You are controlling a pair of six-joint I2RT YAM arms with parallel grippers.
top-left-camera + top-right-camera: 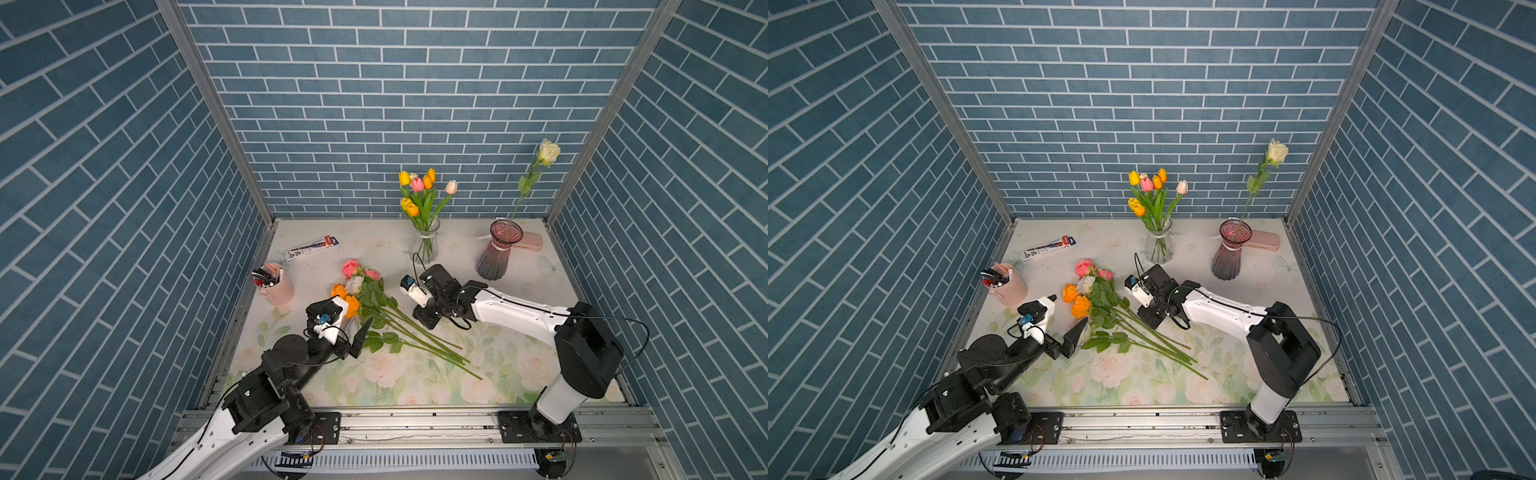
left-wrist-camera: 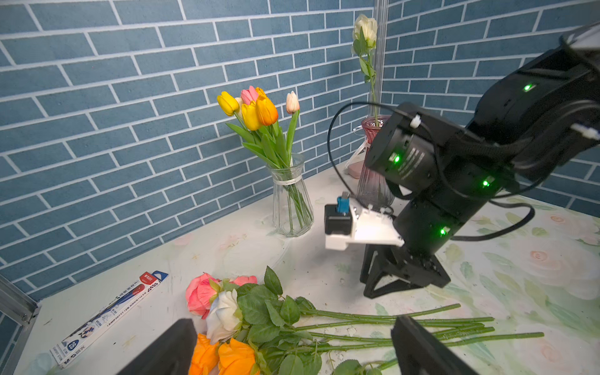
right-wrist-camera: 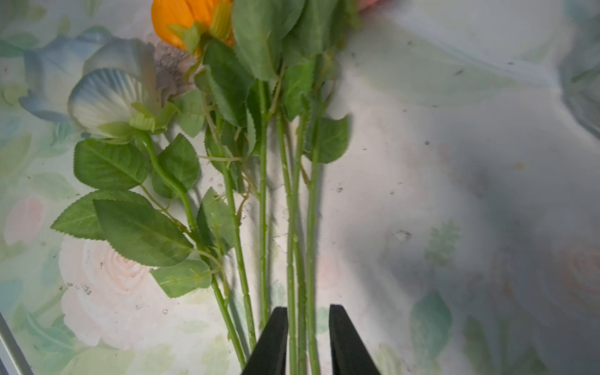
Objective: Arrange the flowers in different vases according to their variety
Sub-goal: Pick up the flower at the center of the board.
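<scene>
Right gripper (image 3: 308, 308) is still above the loose roses (image 1: 374, 299) lying mid-table. Its jaws are narrowed above two, maybe three, stems (image 3: 293, 227). The wrist view is soft, but they bite nothing yet.

Risks:
- It lifts a bundle instead of one stem.
- Tangled leaves drag the neighbouring roses along.

Left gripper (image 2: 292, 321) gapes wide by the heads, empty. Purple vase (image 1: 496, 257) stands well apart; I reckon a swinging long stem could knock it.
</scene>
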